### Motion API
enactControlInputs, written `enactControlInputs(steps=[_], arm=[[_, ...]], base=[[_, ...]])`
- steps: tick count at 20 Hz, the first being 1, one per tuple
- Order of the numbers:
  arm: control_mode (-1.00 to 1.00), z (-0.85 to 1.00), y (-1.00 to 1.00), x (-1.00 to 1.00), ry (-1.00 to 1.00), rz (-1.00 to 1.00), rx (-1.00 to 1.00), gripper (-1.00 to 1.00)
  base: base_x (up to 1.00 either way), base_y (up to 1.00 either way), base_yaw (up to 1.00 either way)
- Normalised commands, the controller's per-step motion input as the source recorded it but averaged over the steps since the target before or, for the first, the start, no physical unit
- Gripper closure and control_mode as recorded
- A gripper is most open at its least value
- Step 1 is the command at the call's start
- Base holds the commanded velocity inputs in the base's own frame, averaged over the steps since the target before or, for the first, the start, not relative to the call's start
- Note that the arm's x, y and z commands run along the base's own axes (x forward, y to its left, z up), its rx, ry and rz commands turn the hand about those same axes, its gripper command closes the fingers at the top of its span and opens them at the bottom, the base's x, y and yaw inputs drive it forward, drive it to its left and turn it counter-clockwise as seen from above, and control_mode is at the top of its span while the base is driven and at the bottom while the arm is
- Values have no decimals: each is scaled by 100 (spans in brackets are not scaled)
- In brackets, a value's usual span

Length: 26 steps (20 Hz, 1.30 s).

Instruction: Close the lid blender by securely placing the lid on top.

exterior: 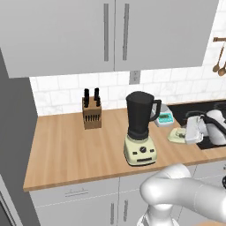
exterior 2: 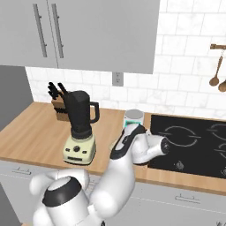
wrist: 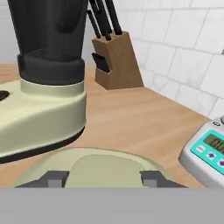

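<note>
The blender (exterior: 141,126) stands on the wooden counter, a black jar with an uncovered mouth on a cream base (wrist: 39,116); it also shows in the right base view (exterior 2: 81,128). The pale cream lid (exterior: 175,136) lies flat on the counter to the blender's right, between it and the cooktop. My gripper (exterior: 184,133) reaches down onto it from the right. In the hand view the lid (wrist: 35,173) lies just below the hand, and the gripper (wrist: 103,178) has its two fingertips pressed against either side of the raised centre knob, shut on it.
A white scale with a teal display (exterior: 164,116) sits just behind the lid. A wooden knife block (exterior: 92,113) stands at the back left. The black cooktop (exterior 2: 190,141) lies to the right. Wall cabinets (exterior: 110,31) hang above the blender.
</note>
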Motion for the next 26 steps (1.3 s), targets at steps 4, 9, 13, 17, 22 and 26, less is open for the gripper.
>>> enactControlInputs(steps=[4,9,13,17,22,26], arm=[[-100,77,26,-13,-1,11,0,100],[-100,93,5,-28,-6,12,0,100],[-100,99,0,-46,-16,13,0,100],[-100,100,0,-37,-15,13,0,100],[-100,91,3,-42,-11,10,1,100],[-100,57,26,-18,-1,8,10,100]], base=[[0,0,0],[0,0,0],[0,0,0],[0,0,0],[0,0,0],[0,0,0]])
